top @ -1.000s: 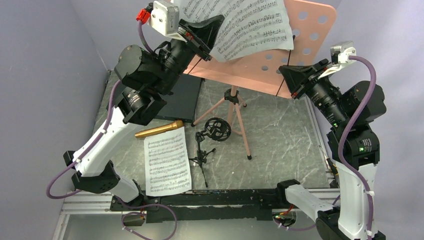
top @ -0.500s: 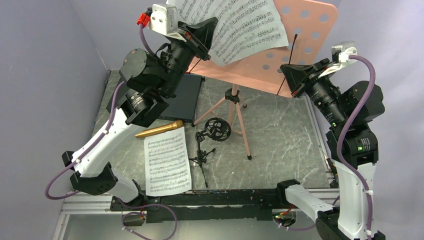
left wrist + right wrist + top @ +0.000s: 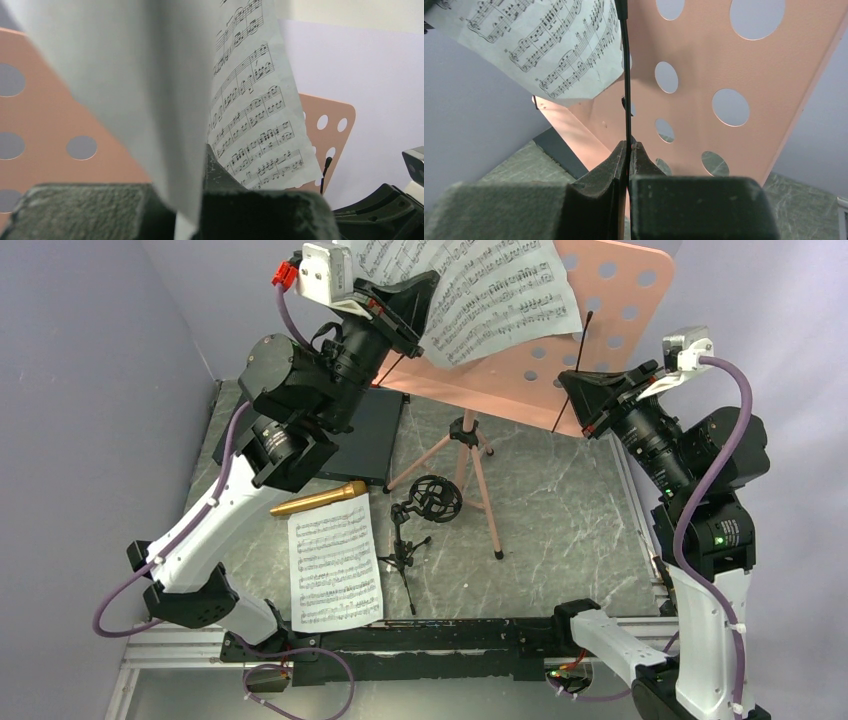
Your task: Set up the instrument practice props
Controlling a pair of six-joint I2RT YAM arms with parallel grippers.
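Note:
The pink perforated music stand stands on its tripod at the back of the mat. My left gripper is shut on one edge of a white sheet-music page, which hangs in the air in front of the stand's desk. The page curls over the jaws. My right gripper is shut on the stand's thin black wire arm at the desk's lower right. A second page, a gold microphone and the small black mic stand rest on the mat.
A flat black box lies at the back left under my left arm. The music stand's tripod legs spread over the middle of the grey marbled mat. Purple walls close in on both sides.
My left gripper has held the page nearly still. The black wire arm now shows standing off the desk in my right gripper.

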